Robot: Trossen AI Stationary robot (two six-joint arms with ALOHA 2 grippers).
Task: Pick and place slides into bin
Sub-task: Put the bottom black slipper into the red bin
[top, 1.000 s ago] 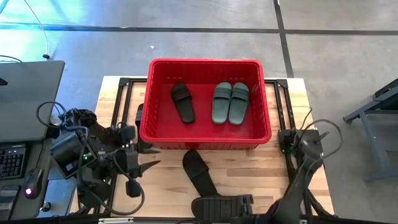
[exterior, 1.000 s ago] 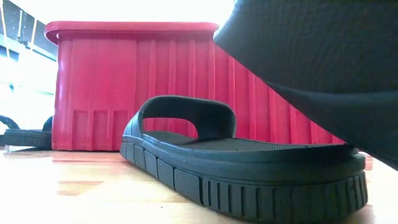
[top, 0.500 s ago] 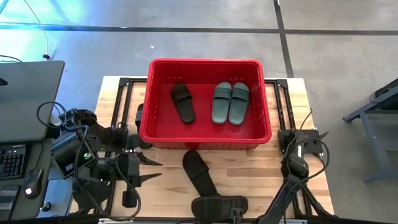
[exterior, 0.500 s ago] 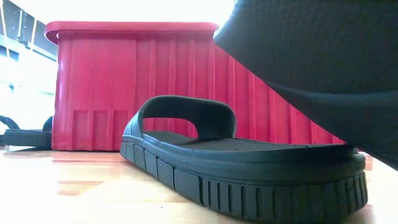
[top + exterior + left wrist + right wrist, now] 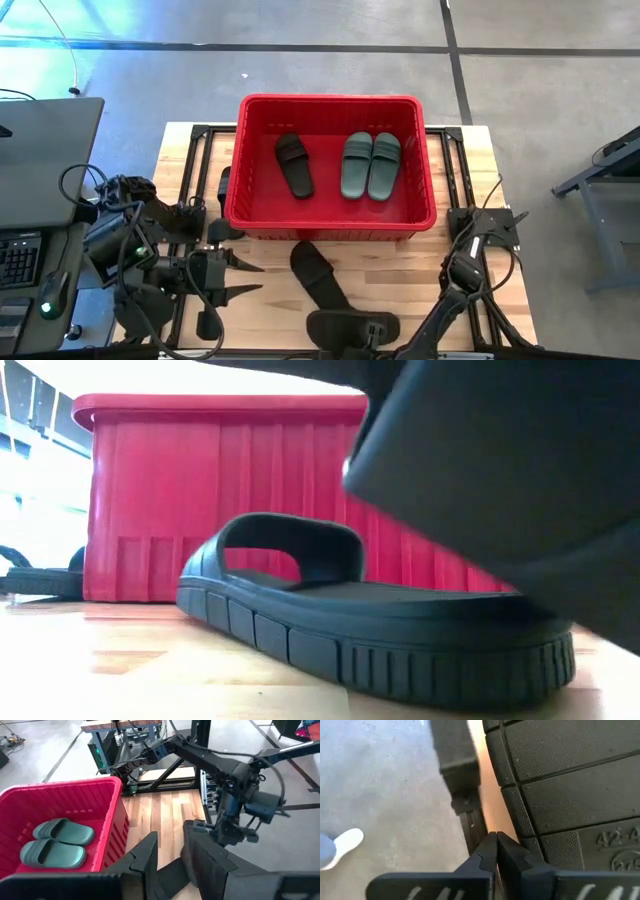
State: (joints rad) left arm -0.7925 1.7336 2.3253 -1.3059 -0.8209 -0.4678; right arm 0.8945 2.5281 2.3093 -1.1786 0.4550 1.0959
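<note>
Showing moulded "42" on a black slide's sole (image 5: 570,785).

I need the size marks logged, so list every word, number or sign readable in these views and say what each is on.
"42", then more cut off at the frame edge: moulded into the black slide's sole, right wrist view.
"27", partly cut off, inside a moulded ring just below it on the same sole.
No other text is readable: none on the bin, on the slides inside it, or in the low and left wrist views.
</note>
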